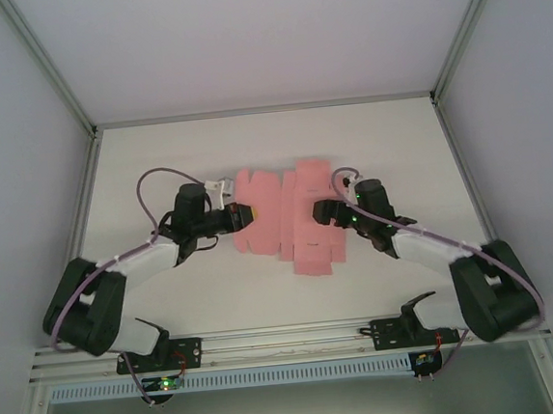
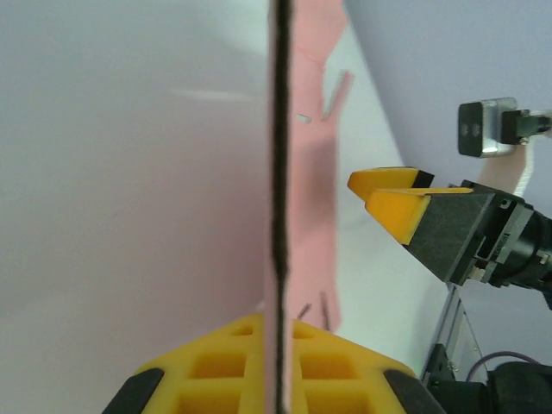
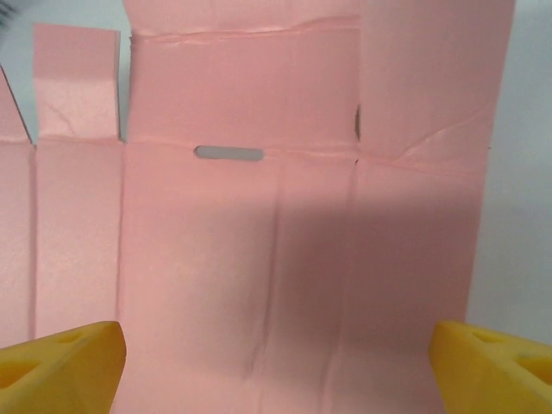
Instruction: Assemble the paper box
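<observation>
The paper box (image 1: 287, 221) is a flat pink die-cut sheet with flaps and tabs, lying mid-table between the two arms. My left gripper (image 1: 248, 212) is at the sheet's left edge. In the left wrist view its yellow fingers (image 2: 216, 371) are shut on the paper box (image 2: 306, 172), whose edge runs up between them as a thin dark line. My right gripper (image 1: 325, 212) hovers over the sheet's right part. It is open, with its yellow fingertips (image 3: 60, 366) spread wide above the creased pink panels (image 3: 259, 259) and nothing between them. A narrow slot (image 3: 228, 153) is cut into one fold.
The white table (image 1: 157, 169) is walled by grey panels with metal posts at the back corners (image 1: 90, 126). A slotted rail (image 1: 288, 337) runs along the near edge by the arm bases. The right arm's fingers (image 2: 388, 194) and its wrist camera (image 2: 483, 128) show close by in the left wrist view.
</observation>
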`<state>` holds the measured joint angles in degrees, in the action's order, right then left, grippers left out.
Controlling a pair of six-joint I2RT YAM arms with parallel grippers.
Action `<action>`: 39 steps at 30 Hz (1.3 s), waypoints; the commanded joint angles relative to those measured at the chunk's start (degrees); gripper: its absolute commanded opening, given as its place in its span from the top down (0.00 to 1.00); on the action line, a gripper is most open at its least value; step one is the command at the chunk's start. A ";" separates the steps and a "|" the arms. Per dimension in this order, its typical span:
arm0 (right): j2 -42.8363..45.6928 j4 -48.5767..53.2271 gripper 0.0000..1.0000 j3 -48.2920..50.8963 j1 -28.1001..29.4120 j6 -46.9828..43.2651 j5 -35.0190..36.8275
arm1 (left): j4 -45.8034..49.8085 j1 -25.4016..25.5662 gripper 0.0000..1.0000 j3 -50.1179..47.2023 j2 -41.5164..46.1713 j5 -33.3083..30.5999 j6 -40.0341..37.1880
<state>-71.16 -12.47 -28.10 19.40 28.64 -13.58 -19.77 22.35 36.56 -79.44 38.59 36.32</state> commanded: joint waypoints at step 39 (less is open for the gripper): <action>30.27 -17.85 0.56 8.50 -8.41 14.78 -34.58 | 13.04 2.01 1.00 0.44 40.46 0.74 -6.17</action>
<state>-42.04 -27.24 -19.59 10.85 43.46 -45.58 -7.94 23.31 37.08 -39.75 40.40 31.03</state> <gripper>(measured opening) 0.452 0.065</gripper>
